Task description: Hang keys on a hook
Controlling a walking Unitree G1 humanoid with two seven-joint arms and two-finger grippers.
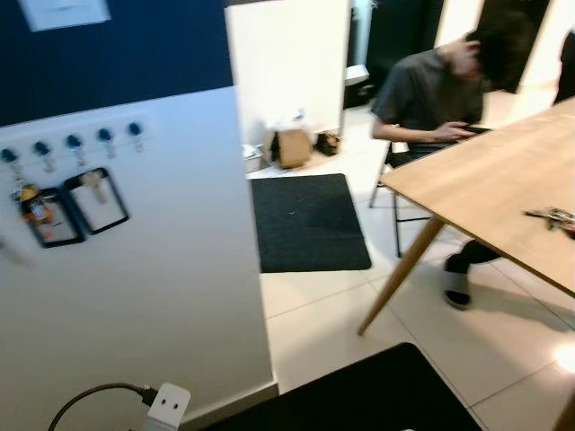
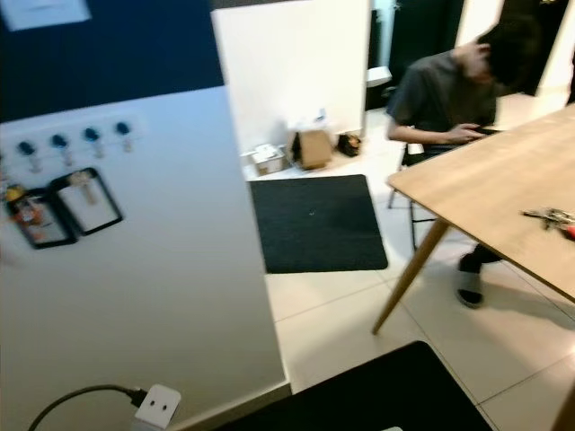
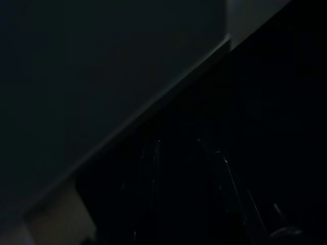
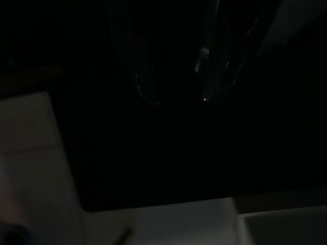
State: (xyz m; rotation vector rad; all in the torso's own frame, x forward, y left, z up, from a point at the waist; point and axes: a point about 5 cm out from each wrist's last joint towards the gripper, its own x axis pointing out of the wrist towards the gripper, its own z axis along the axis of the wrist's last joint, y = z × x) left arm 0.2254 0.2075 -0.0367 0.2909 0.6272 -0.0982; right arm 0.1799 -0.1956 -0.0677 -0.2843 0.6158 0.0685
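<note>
A bunch of keys lies on the wooden table at the right, near its edge. A row of several blue hooks runs along the white wall panel at the left. Two black-framed badge holders hang below the hooks. Both arms hang idle in shade. My right gripper shows dimly over a dark mat, open, with nothing between its fingers. My left gripper is only faint glints in the dark left wrist view.
A person sits at the table's far side. A slanted table leg stands on the white tiles. One black mat lies ahead, another at my feet. A cardboard box sits by the far wall. My own plug and cable show low in front of the panel.
</note>
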